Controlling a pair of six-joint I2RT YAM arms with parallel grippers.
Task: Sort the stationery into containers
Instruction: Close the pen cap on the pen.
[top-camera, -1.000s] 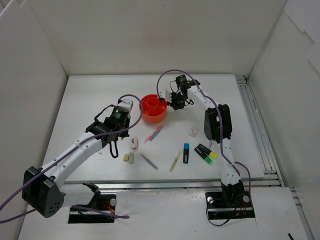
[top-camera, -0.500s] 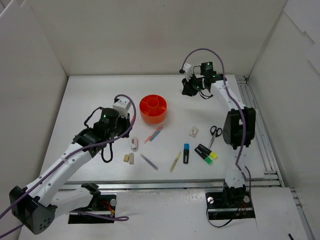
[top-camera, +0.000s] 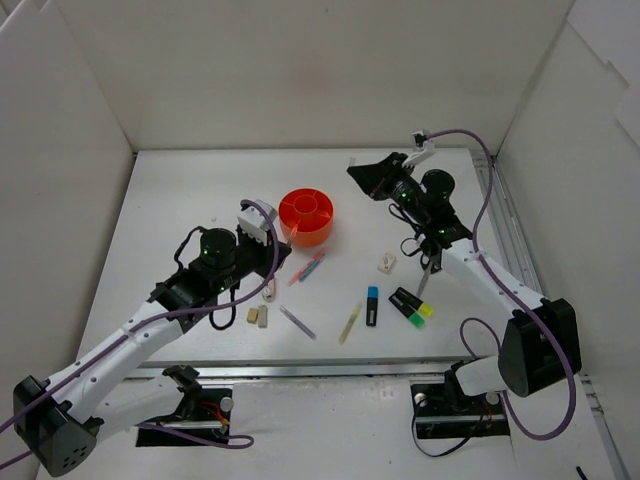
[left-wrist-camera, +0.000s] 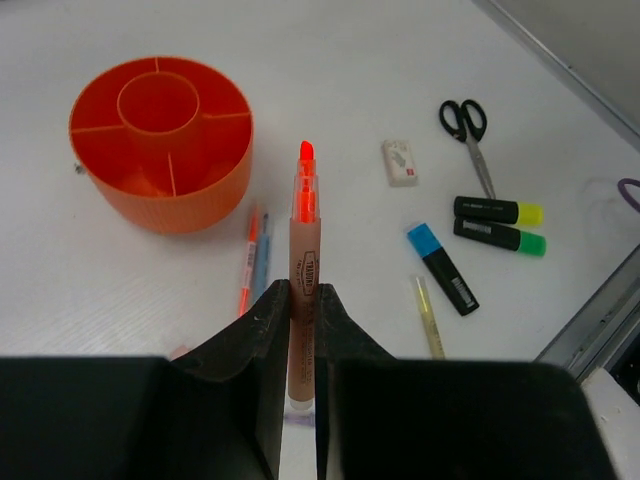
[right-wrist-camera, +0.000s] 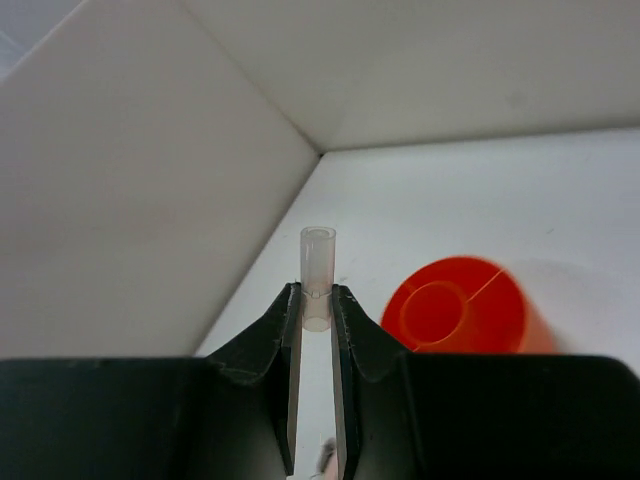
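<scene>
gripping an orange pen by its barrel, tip bared, in the tight-clamped left gripper — carried nearer the orange organiser than a second ago, not yet over it. drew the right gripper back toward the far wall, pinched on a clear cap. found open room up to the rim — highlighters and scissors well aside.

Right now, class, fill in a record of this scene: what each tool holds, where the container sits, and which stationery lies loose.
left tool: shut on an orange-tipped pen, tip pointing away from the camera
right tool: shut on a clear tube-like piece
container: round orange organiser, upright on the table
loose beside container: orange and blue pens
loose elsewhere: scissors, three black highlighters, yellow pen, small white piece
</scene>
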